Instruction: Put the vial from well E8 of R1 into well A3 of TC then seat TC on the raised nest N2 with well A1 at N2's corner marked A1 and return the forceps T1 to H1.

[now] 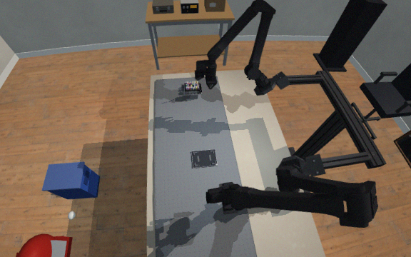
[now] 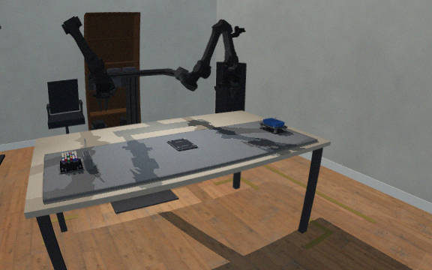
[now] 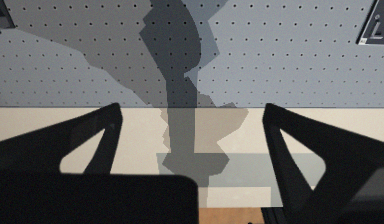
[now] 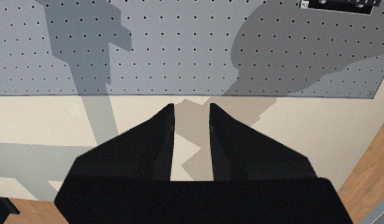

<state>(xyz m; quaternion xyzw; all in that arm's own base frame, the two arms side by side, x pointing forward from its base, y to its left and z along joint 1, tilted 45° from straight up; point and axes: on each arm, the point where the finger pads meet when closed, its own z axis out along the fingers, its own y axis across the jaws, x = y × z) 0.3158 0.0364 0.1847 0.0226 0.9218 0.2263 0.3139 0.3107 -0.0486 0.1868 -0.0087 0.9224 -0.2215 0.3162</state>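
Going by the exterior view: over the bench's left end, nothing in the right gripper (image 1: 210, 86) (image 2: 103, 109) (image 4: 192, 105), just slightly parted. Toward the right end, left gripper (image 1: 230, 210) (image 2: 232, 93) (image 3: 193, 106) spread wide. By the far right corner, blue blocky plastic-looking tube carrier (image 2: 274, 122) on black raised nest (image 2: 274, 130). Probably light, stiff; grab by opposite side walls. Long axis maybe crosswise, A1 unreadable.

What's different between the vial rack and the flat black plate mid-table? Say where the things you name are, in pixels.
The vial rack (image 1: 198, 90) (image 2: 70, 165) (image 4: 339, 7) stands taller; the black plate (image 1: 204, 158) (image 2: 182, 144) (image 3: 383, 26) lies low. The rack shows many multicolored caps on top; the plate has none. Both are dark-bodied and sit on the gray mat (image 1: 188, 140) (image 2: 216, 150) (image 3: 278, 60) (image 4: 183, 65).
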